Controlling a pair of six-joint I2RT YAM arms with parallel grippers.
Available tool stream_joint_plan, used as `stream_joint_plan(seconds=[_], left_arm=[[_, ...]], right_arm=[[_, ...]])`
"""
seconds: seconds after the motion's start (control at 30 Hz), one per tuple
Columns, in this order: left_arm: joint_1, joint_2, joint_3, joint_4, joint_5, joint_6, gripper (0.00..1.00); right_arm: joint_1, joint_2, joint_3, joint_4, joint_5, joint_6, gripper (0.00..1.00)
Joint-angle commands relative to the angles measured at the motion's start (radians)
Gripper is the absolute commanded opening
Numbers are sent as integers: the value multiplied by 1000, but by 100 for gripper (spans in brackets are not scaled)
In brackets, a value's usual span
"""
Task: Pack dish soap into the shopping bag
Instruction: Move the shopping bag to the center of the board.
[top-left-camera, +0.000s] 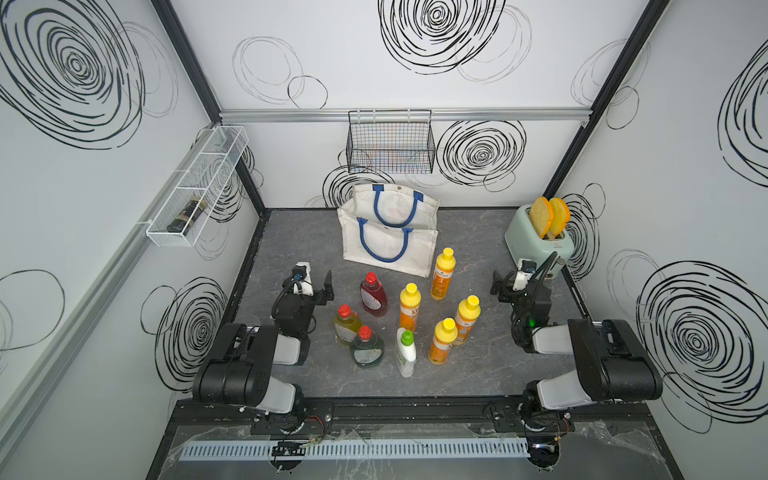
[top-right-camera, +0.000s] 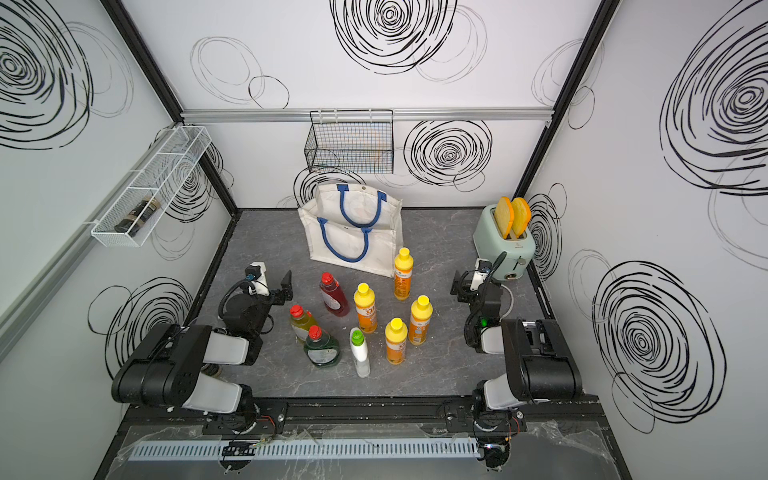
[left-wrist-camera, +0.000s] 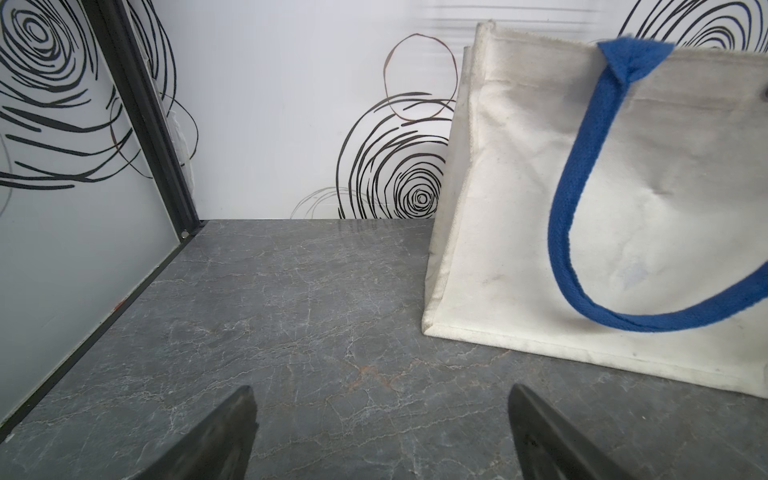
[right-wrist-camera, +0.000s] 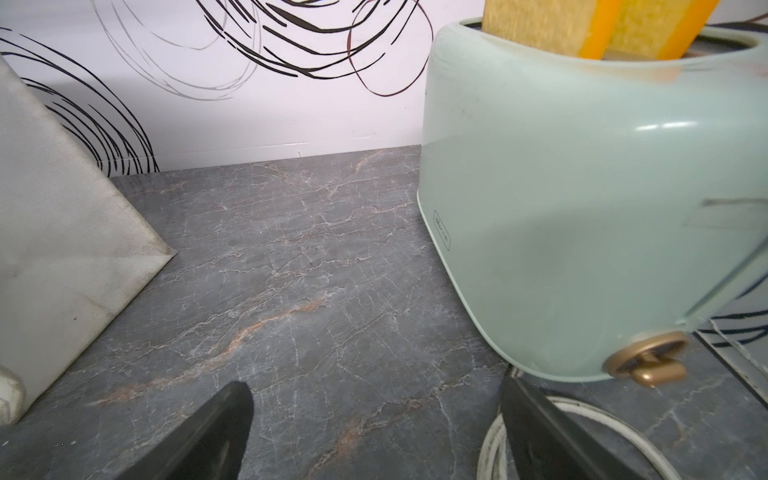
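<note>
1. Spread wide and empty: left hand (left-wrist-camera: 380, 390), low over worktop (left-wrist-camera: 291, 291), near shopping bag (left-wrist-camera: 519, 249).
2. Likewise released, nothing gripped: right hand (right-wrist-camera: 374, 382), close beside toaster (right-wrist-camera: 582, 208).
3. Standing on worktop between both arms, in front of shopping bag: dish soap (top-left-camera: 409, 307), eight bottles; farthest orange bottle (top-left-camera: 443, 274) just beside bag's front corner.
</note>
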Motion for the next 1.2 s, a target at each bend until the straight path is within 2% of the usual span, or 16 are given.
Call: stream_joint_plan(seconds=[0.0, 0.1, 0.23, 0.33, 0.4, 0.47, 0.57, 0.7, 0.77, 0.87, 0.97, 1.17], left_arm=[[-6, 3, 12, 63, -31, 7, 96], [-5, -5, 8, 68, -49, -3, 96], [-14, -81, -14, 44, -110, -11, 96], [-55, -212, 43, -178, -219, 4, 96], [-71, -290, 151, -402, -292, -70, 96], [-75, -342, 238, -525, -255, -146, 96], [-103, -376, 448, -755, -197, -211, 96], [-135, -330, 793, -1126, -56, -231, 96], [-140, -299, 889, -1210, 45, -248, 96], [-141, -255, 974, -1263, 126, -275, 96], [-140, -210, 1013, -1302, 131, -264, 96], [-116, -125, 1080, -1396, 164, -227, 96]], right_arm=[[-3, 6, 16, 38, -5, -11, 97], [-1, -24, 36, 11, 64, 7, 97], [-15, -122, 176, -313, 87, 40, 97], [-15, -179, 268, -470, 58, 42, 97], [-15, -209, 338, -588, 51, 62, 97], [-14, -232, 400, -673, 34, 58, 97], [-11, -265, 476, -751, -45, 40, 98], [-5, -293, 610, -864, -113, 24, 98], [-3, -290, 684, -925, -126, 33, 100], [-1, -261, 793, -980, -173, 53, 97], [20, -183, 920, -1037, -248, 82, 93], [187, 54, 1207, -1211, -265, 49, 93]])
